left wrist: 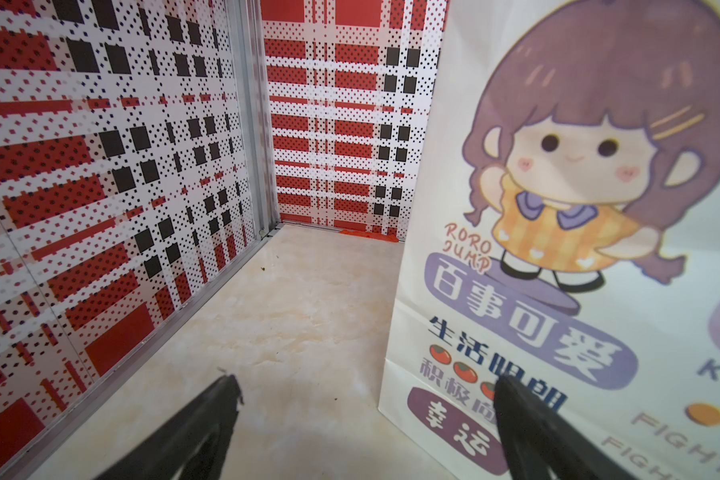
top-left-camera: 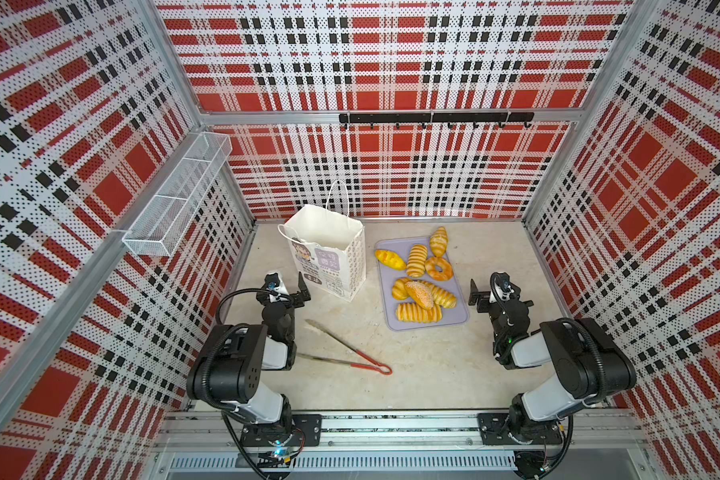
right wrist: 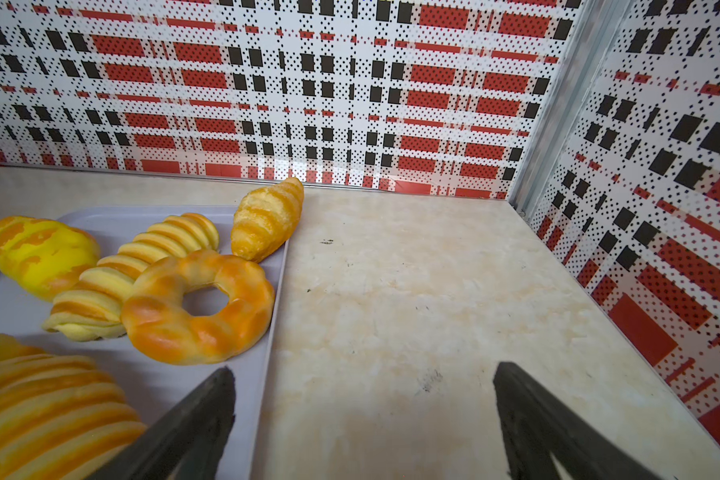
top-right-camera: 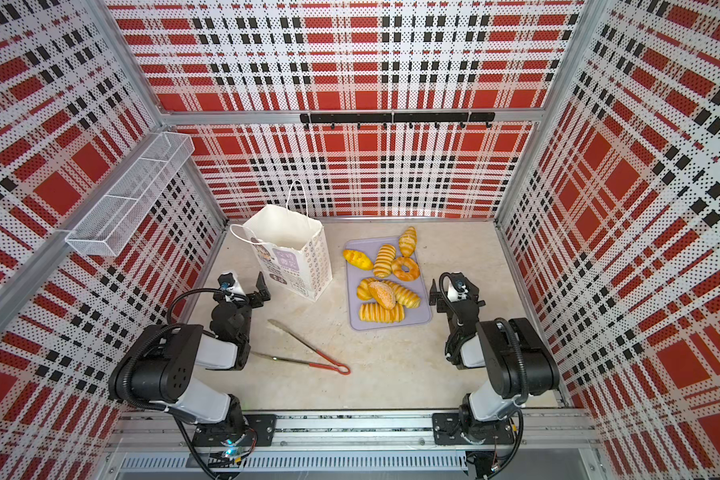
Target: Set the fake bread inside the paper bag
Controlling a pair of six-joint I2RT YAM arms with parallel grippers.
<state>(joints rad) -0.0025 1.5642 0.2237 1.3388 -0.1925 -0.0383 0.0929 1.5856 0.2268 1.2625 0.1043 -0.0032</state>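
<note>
The paper bag point(top-left-camera: 329, 253) point(top-right-camera: 292, 253) stands upright and open-topped at the back left of the table; its cartoon-figure face point(left wrist: 578, 249) takes up the right part of the left wrist view. Several pieces of fake bread lie on a lilac tray point(top-left-camera: 387, 286) to its right, among them a ring donut point(top-left-camera: 438, 269) point(right wrist: 200, 307), a croissant point(top-left-camera: 438, 241) point(right wrist: 267, 220) and a sesame bun point(top-left-camera: 418, 294). My left gripper point(top-left-camera: 287, 287) point(left wrist: 364, 379) is open and empty just in front of the bag's lower left corner. My right gripper point(top-left-camera: 491, 293) point(right wrist: 364, 368) is open and empty at the tray's right edge point(right wrist: 256, 374).
Red-handled metal tongs point(top-left-camera: 341, 347) lie open on the table between the arms, in front of the bag. A white wire basket point(top-left-camera: 175, 199) hangs on the left wall and a black hook rail point(top-left-camera: 435, 118) on the back wall. Plaid walls enclose the table on three sides.
</note>
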